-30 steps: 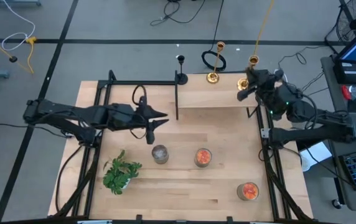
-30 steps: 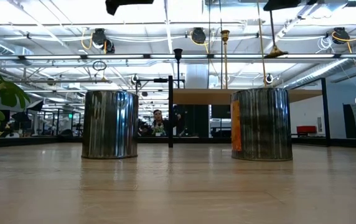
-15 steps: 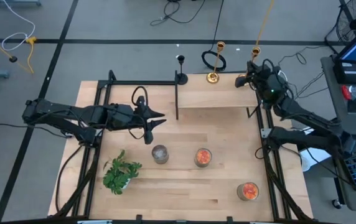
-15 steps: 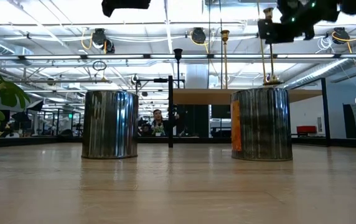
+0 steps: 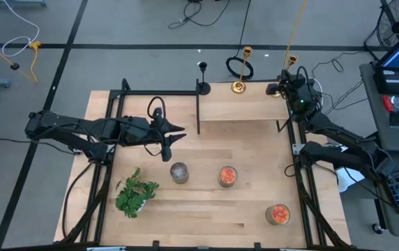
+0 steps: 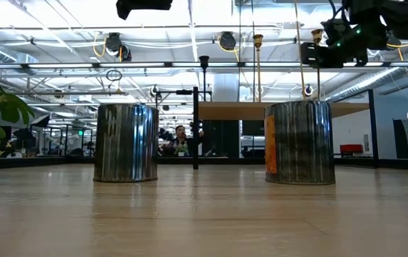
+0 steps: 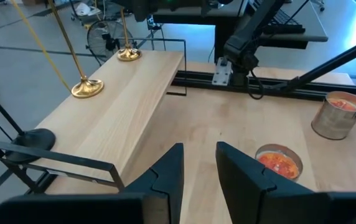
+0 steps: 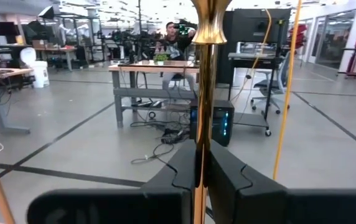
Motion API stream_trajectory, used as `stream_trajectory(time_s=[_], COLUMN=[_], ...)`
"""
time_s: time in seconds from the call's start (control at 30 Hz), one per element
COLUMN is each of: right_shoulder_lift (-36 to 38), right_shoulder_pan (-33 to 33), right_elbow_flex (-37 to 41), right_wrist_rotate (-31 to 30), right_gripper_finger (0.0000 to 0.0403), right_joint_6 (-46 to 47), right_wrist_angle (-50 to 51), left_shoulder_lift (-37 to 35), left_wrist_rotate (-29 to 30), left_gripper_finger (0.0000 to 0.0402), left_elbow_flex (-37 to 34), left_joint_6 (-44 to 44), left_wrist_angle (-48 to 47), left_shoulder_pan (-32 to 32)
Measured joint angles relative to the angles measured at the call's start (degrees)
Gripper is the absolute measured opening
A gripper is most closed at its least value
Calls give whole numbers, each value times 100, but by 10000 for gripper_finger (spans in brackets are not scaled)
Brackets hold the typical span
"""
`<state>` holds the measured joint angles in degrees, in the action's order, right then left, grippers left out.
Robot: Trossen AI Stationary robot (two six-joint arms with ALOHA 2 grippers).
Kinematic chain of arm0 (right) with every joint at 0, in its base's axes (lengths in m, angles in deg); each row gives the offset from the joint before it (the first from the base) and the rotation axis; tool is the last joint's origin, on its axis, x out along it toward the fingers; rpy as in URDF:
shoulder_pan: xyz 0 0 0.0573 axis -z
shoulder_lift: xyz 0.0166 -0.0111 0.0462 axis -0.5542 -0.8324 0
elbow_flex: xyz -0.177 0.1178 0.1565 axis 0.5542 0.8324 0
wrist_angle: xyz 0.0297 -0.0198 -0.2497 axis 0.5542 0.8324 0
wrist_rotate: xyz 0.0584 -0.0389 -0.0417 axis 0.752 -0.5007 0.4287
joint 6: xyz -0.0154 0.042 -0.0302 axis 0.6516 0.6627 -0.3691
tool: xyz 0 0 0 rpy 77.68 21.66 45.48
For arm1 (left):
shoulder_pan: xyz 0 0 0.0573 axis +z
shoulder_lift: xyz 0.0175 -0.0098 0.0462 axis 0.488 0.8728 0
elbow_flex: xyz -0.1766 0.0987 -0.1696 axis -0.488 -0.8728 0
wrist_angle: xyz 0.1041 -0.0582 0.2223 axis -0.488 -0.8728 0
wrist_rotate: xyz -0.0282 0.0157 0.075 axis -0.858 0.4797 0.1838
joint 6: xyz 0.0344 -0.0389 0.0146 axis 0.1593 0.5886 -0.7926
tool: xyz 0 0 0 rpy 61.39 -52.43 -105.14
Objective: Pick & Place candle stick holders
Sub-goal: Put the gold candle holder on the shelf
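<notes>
A raised wooden shelf (image 5: pixel 245 103) stands at the table's far side. On it are a black candle stick holder (image 5: pixel 203 85) at the left end and a gold holder (image 5: pixel 239 85) in the middle. My right gripper (image 5: pixel 284 88) is shut on the second gold holder (image 8: pixel 204 74) at the shelf's right end. Its cup shows in the high view (image 5: pixel 291 61) and the low view (image 6: pixel 317 34). My left gripper (image 7: pixel 199 171) is open and empty, above the table near the shelf's left post (image 5: pixel 176 134). My right gripper pinches the gold holder's thin stem (image 8: pixel 201 146) between its two fingers, in the stem's upper part below the cup. The fingers come level from the table's near right side and lie across the stem. The holder is upright, its round base (image 7: pixel 128 55) on the shelf's right end.
A plain metal can (image 5: pixel 178 172) and two cans with orange tops (image 5: pixel 227 176) (image 5: pixel 277 213) stand on the table's near half. A green plant (image 5: pixel 133 192) is near left. Black frame rails (image 5: pixel 304 188) run along both sides. A person sits beyond the table (image 6: pixel 181 140).
My right gripper has carried the gold holder toward the table's far right corner and down. The holder, lifted well above the shelf a second ago, has come down until its base is on the shelf's right end, with the stem upright. The gripper stays shut on the stem.
</notes>
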<state>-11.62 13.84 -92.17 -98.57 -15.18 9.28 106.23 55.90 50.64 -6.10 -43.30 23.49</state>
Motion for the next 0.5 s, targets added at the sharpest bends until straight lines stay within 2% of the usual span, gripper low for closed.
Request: stream_trajectory(time_s=[0.5], right_shoulder_lift=[-9], right_shoulder_pan=[56], right_elbow_flex=[11], right_wrist_rotate=[-2], right_gripper_finger=[88], right_joint_6=[-127], right_wrist_angle=[-118], left_shoulder_lift=[2], left_wrist_rotate=[0], left_gripper_finger=[97], left_elbow_flex=[0], left_joint_6=[5], left_wrist_angle=[0], left_shoulder_pan=[0])
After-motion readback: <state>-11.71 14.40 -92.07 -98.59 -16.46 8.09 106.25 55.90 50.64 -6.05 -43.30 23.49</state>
